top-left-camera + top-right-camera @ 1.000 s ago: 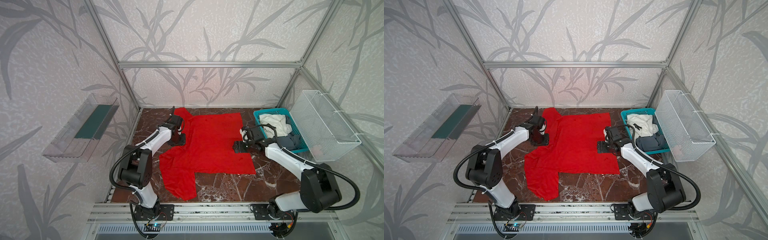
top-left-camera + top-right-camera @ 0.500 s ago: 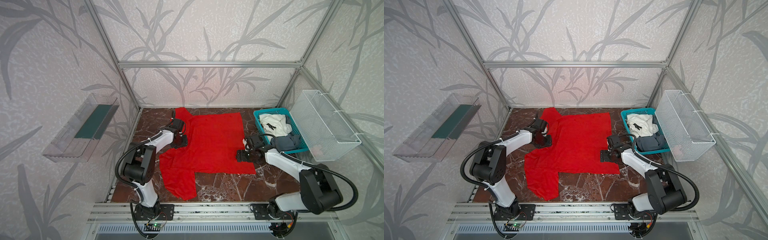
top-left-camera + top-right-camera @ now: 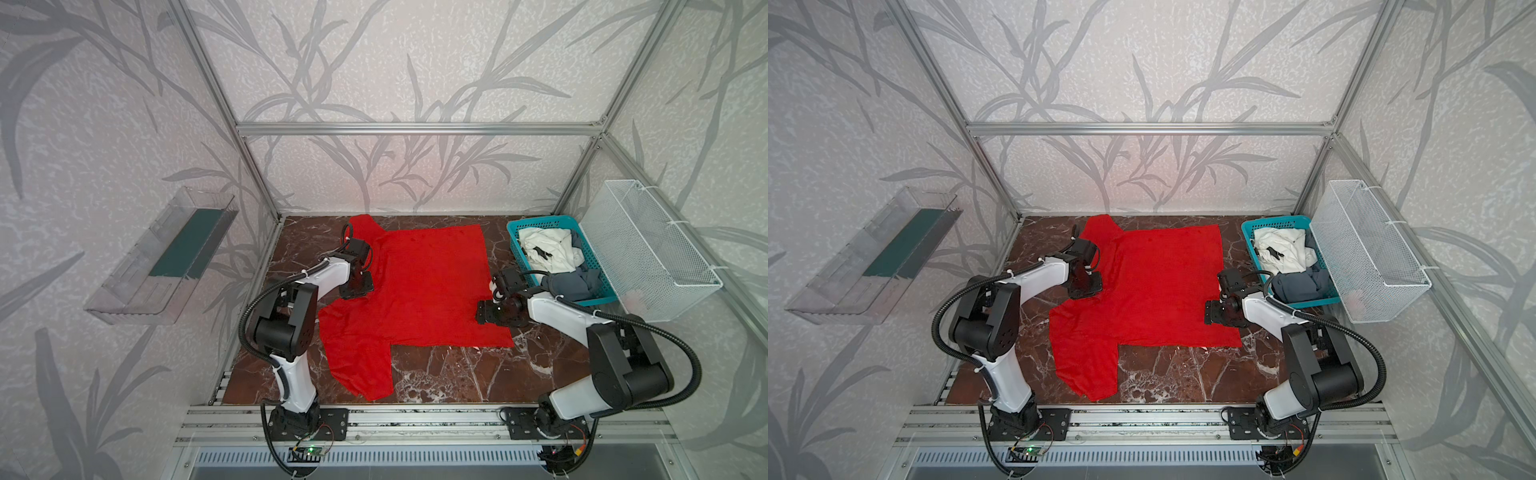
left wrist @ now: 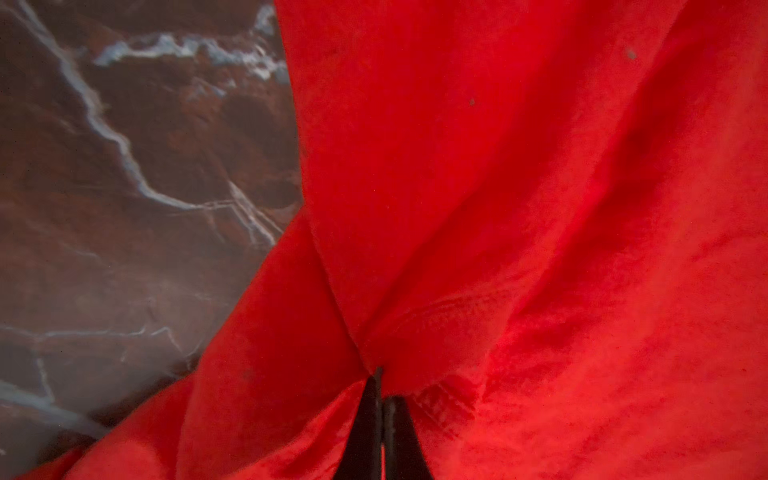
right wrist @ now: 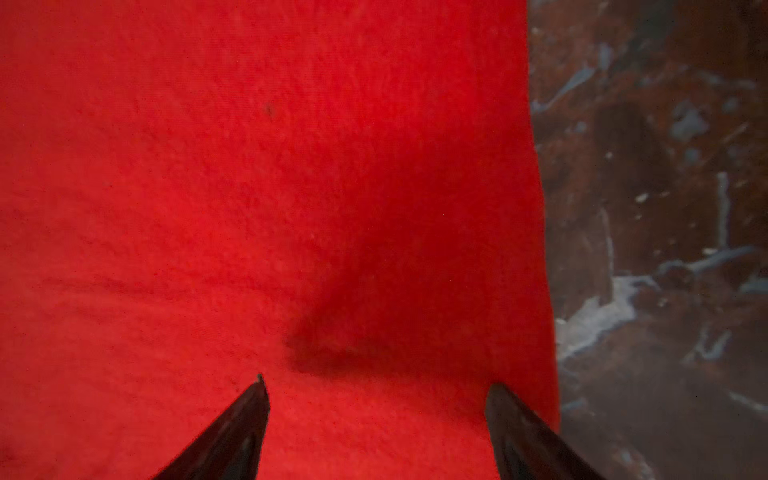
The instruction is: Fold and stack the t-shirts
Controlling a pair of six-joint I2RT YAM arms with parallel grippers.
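A large red t-shirt (image 3: 419, 291) (image 3: 1154, 291) lies spread flat on the dark marble table, one sleeve reaching toward the front edge. My left gripper (image 4: 381, 388) (image 3: 355, 291) points down at the shirt's left edge and is shut on a pinch of red cloth (image 4: 415, 291) that bunches into folds. My right gripper (image 5: 376, 386) (image 3: 492, 312) is open and low over the shirt's right edge, with flat red cloth (image 5: 291, 208) between its fingers. A white t-shirt (image 3: 544, 249) with a black mark and a grey-blue t-shirt (image 3: 575, 284) lie crumpled in the basket.
The teal lattice basket (image 3: 513, 235) stands at the table's back right, next to my right arm. A white wire basket (image 3: 652, 253) hangs on the right wall. On the left wall sits a clear plastic tray (image 3: 166, 257). Bare marble (image 3: 457, 374) shows at the front.
My left gripper has closed on the shirt's left edge. My right gripper has moved toward the front along the shirt's right side, and both grippers have come down lower onto it.
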